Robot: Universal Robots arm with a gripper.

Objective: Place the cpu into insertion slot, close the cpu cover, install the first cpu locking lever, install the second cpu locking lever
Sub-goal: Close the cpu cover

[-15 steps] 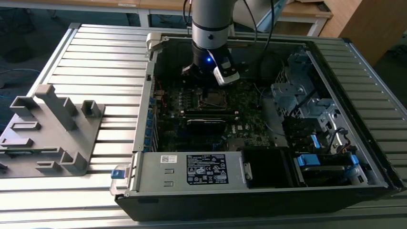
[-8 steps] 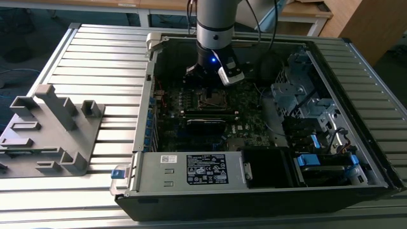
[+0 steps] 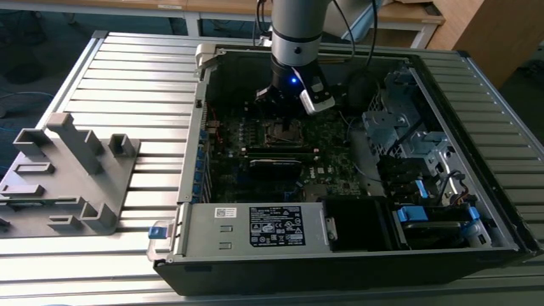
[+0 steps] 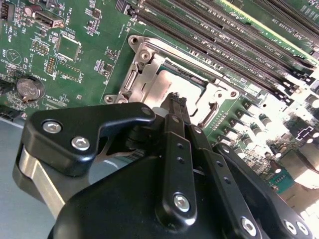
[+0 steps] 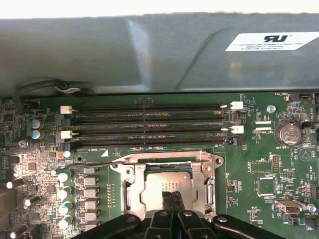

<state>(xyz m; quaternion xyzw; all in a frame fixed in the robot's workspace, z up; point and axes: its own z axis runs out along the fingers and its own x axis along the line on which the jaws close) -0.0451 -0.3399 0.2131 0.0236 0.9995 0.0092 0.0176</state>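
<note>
A ribbed metal table point(image 3: 111, 70) is seen, with an open computer case point(image 3: 340, 274) laid on it and a grey plastic fixture point(image 3: 68, 172) at the exterior view's left. Inside the case, the gripper point(image 5: 172, 195) is positioned over the socket point(image 3: 281, 132), in the upper middle of the exterior view. Its two black fingers point(image 4: 174, 107) are pressed together with nothing seen between them. Their tips are placed just over the silver top of the processor chip point(image 5: 157, 184); whether they touch it cannot be told. The chip is seated in the socket, and the metal cover frame point(image 5: 130, 191) is laid flat around it, with the chip showing through its window. A thin metal rod point(image 5: 84, 163) is seen running out from one corner of the frame. Long black memory slots point(image 5: 149, 124) are set just beside the socket. A row of capacitors point(image 5: 65, 191) is found near another side, and a coin battery point(image 5: 288, 133) well apart on the green board point(image 5: 249, 194).
</note>
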